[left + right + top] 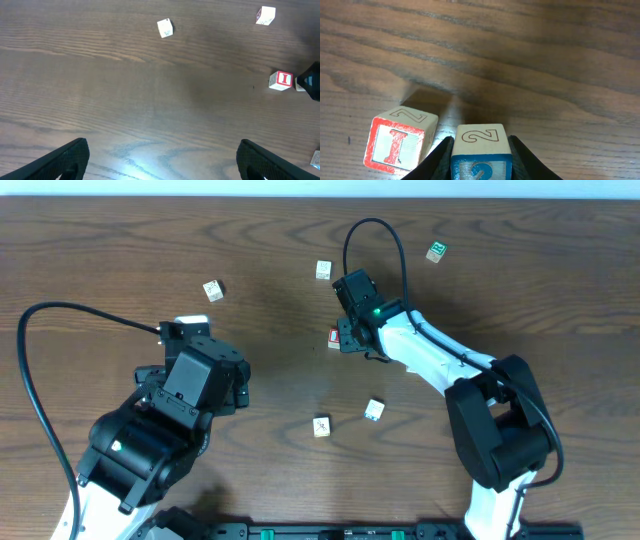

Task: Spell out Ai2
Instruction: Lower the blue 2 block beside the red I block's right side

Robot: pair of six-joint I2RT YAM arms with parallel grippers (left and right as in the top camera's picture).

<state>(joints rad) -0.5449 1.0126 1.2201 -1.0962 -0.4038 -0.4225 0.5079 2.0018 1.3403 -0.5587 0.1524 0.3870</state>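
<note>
2 black fingers (436, 162) of my right gripper (481, 159) clamp the 2 block (481, 142), a pale wooden cube with a blue face. It is low over the dark-grained table (530, 55), just right of the red-framed I block (400, 145) in the wrist view. A narrow gap separates them and the I sits slightly skewed. My left gripper (162, 160) hangs spread, well apart, so closing that gap looks like the right arm's job.

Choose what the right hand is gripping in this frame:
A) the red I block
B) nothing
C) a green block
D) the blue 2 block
D: the right wrist view shows the blue 2 block clamped in the right hand, a finger on each side, while the red I block sits free beside it.
</note>
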